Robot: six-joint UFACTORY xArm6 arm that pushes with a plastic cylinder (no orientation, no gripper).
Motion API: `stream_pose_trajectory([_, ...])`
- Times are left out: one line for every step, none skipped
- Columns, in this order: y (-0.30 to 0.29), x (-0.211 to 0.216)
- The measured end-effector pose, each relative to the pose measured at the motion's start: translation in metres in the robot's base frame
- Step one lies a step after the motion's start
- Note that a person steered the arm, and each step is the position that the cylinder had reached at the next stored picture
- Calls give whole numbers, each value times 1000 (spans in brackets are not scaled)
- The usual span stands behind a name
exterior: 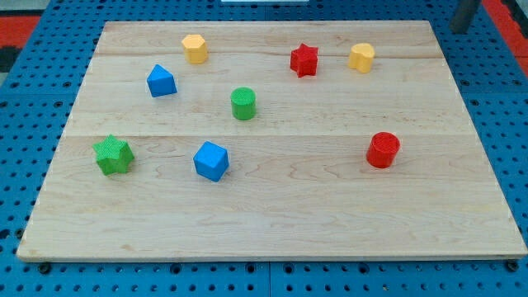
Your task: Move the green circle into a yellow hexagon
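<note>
The green circle (243, 103) stands on the wooden board (272, 223), left of centre. The yellow hexagon (195, 48) stands up and to the left of it, near the view's top, with a clear gap between them. My dark rod shows at the view's top right corner, just beyond the board's edge. My tip (459, 30) is far to the right of both blocks and touches none.
A blue triangular block (161, 81) sits left of the green circle. A blue cube (211, 160) and a green star (113, 154) lie below it. A red star (304, 59), a second yellow block (361, 57) and a red circle (383, 149) are to the right.
</note>
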State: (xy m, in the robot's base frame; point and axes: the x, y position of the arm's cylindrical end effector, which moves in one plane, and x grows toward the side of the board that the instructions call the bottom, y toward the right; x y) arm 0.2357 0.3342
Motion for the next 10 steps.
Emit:
stream_pose_trajectory([-11,50])
stream_pose_trajectory([-36,98])
stream_pose_trajectory([-102,92])
stream_pose_trajectory([-117,84])
stream_pose_trajectory([-117,89])
stream_pose_trajectory([-146,127])
stream_pose_trajectory([-221,123])
stream_pose_trajectory([-262,141])
stream_pose_trajectory([-284,193])
stream_pose_trajectory([-351,183])
